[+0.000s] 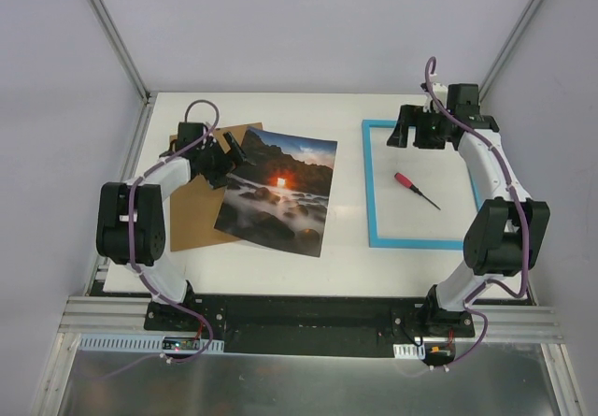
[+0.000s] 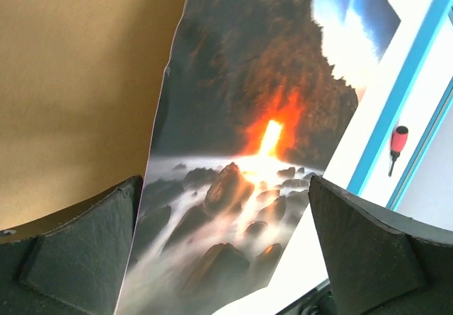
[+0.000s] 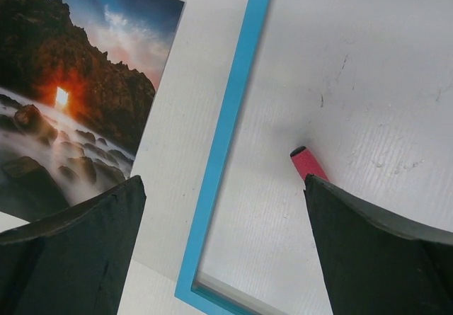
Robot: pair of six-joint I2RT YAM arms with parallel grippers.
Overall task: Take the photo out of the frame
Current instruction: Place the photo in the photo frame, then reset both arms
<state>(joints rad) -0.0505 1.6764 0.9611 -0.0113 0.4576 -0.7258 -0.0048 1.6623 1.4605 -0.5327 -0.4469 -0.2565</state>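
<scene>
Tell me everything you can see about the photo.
The photo is a glossy rectangular print: dark rocks, misty water, blue sky, an orange glow at centre. It lies face up on the table, outside the light-blue frame and apart from it. Its left part overlaps the brown backing board. The open left gripper is over it.

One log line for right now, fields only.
glossy sunset-rocks photo: partly on brown backing board, outside light-blue frame | red-handled screwdriver: inside frame | left gripper: open | right gripper: open

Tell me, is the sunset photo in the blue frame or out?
Out. The photo lies flat, partly over a brown board, apart from the frame, which surrounds only a red-handled screwdriver.
</scene>
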